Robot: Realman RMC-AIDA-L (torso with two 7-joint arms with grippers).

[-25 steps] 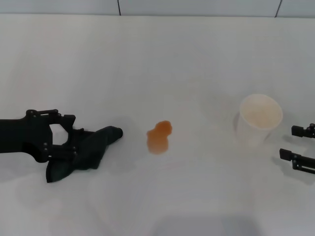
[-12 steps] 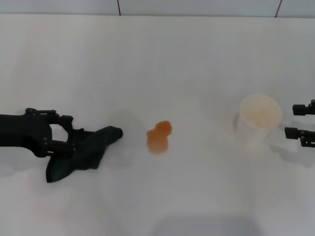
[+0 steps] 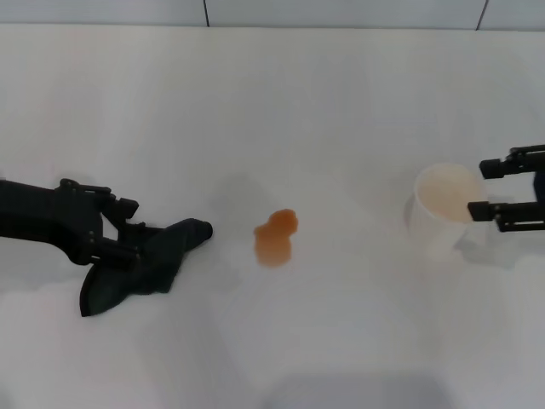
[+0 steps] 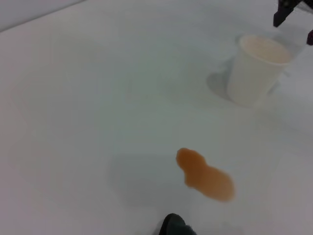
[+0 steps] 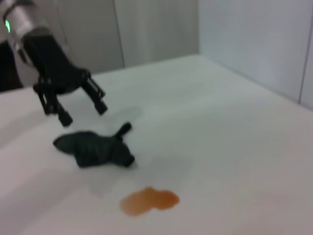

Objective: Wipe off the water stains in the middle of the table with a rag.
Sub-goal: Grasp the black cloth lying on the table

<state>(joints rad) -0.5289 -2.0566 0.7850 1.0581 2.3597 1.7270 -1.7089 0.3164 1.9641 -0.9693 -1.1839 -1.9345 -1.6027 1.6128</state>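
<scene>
Lying between rag (image 3: 140,264) and cup (image 3: 446,209): stains (image 3: 275,237)

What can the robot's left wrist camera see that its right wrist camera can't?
Only the left wrist view shows the white paper cup, standing upright. Only the right wrist view shows the whole soft dark rag and the open left gripper poised above it, not holding it; the left wrist view catches just a dark tip of the rag. Both show the lobed orange water stains on the plain white table.
</scene>
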